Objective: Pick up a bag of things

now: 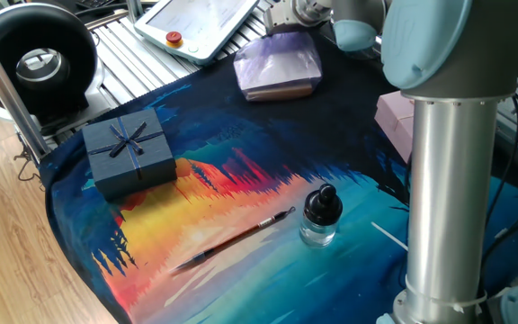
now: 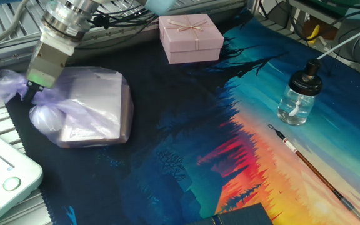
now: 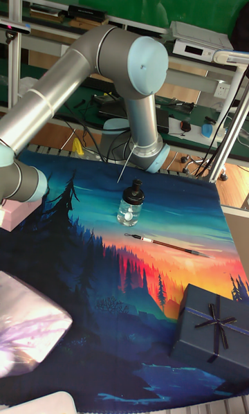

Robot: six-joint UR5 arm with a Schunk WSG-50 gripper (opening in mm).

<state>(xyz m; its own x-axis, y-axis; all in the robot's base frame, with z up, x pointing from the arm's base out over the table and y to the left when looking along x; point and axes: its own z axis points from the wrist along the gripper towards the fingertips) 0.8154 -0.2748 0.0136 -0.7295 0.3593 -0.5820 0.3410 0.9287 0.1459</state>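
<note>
The bag of things is a pale lilac crinkled plastic bag with flat pinkish contents, lying on the dark far corner of the painted mat. Its gathered top trails off to the left. My gripper comes down at that gathered neck, and its fingers are partly open at the plastic, their tips partly buried in it. In one fixed view the bag lies at the top, just below the gripper body. The tall fixed view shows only the bag at lower left.
A pink gift box stands behind the bag to the right. A dark blue gift box, a glass ink bottle and a thin brush lie on the mat. A white pendant rests nearby. The arm's column stands at the right.
</note>
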